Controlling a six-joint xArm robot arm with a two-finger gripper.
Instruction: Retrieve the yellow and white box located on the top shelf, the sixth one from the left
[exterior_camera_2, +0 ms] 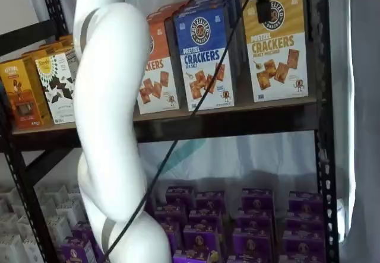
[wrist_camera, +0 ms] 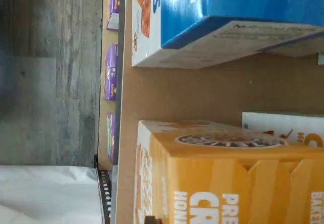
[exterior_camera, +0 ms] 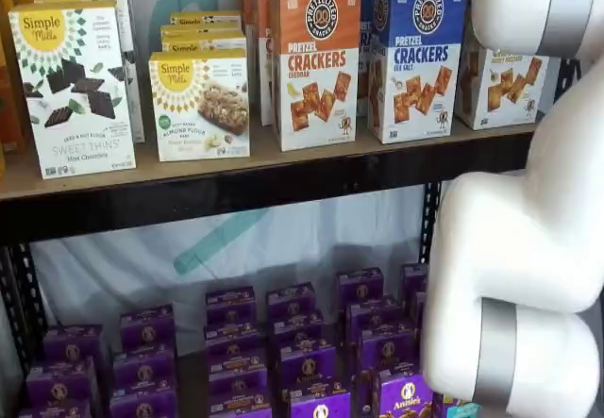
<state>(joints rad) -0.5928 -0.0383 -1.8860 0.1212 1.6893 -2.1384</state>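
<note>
The yellow and white box [exterior_camera_2: 276, 43] stands upright at the right end of the top shelf [exterior_camera_2: 225, 123], next to a blue-topped carton [exterior_camera_2: 205, 52]. In a shelf view the arm hides part of the yellow and white box [exterior_camera: 500, 83]. My gripper [exterior_camera_2: 263, 5] shows only as a black piece hanging from the view's upper edge with a cable, in front of the box's golden top. No gap between fingers can be made out. The wrist view is turned on its side, with the box's yellow top [wrist_camera: 228, 173] close up and bare tan board [wrist_camera: 202, 92] beside it.
An orange-topped carton [exterior_camera: 316, 59] and white Simple Mills boxes [exterior_camera: 75, 88] fill the shelf to the left. Purple boxes [exterior_camera: 302, 352] crowd the lower shelf. The white arm [exterior_camera_2: 110, 126] stands before the shelves. A black upright [exterior_camera_2: 320, 126] runs just right of the yellow box.
</note>
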